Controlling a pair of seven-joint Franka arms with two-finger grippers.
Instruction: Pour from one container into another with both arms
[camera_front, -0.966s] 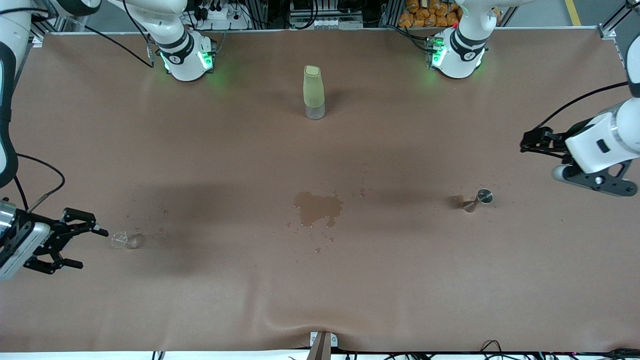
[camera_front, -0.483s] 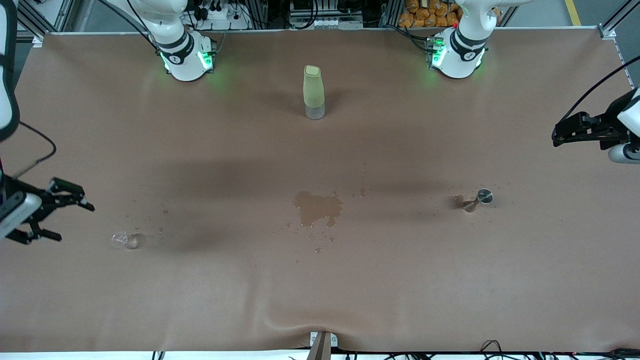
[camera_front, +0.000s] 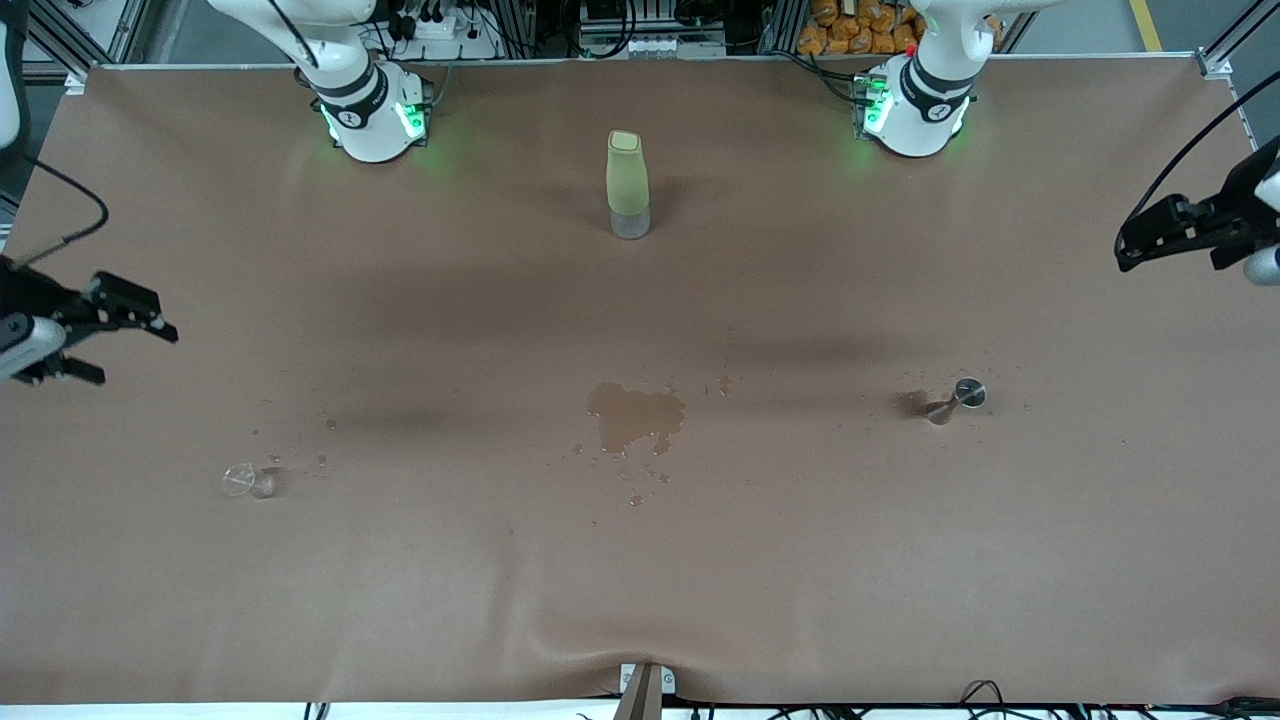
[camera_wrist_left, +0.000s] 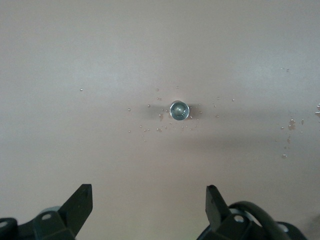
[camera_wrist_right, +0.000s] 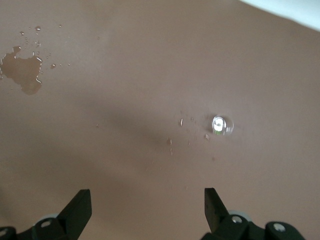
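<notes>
**A:** So here's where we're at. The glass cup (camera_front: 240, 481) sits on the table toward the right arm's end, fairly near the front camera, and the jigger (camera_front: 960, 397) stands toward the left arm's end, well apart from it. There's a puddle (camera_front: 634, 416) on the mat between them. Both look upright to us, long axis vertical and rims up; both wrist views look down into a round mouth.

**B:** And the grippers? The right gripper (camera_front: 110, 330) hangs over the table edge at its own end, fingers spread, nothing in them. The left gripper (camera_front: 1165, 232) is the same at its end: fingers apart, holding nothing, up in the air.

**A:** What worries us is the cup. It's tiny, clear and has droplets (camera_wrist_right: 187, 131) around it, so a wet, slick grip could slip or tip it on the way in.

**B:** The jigger's pinched waist and small foot make us think a nudge would topple it. And aiming one tiny rim into another could easily add to that puddle. The green bottle (camera_front: 627, 185) stands well clear of both.
</notes>
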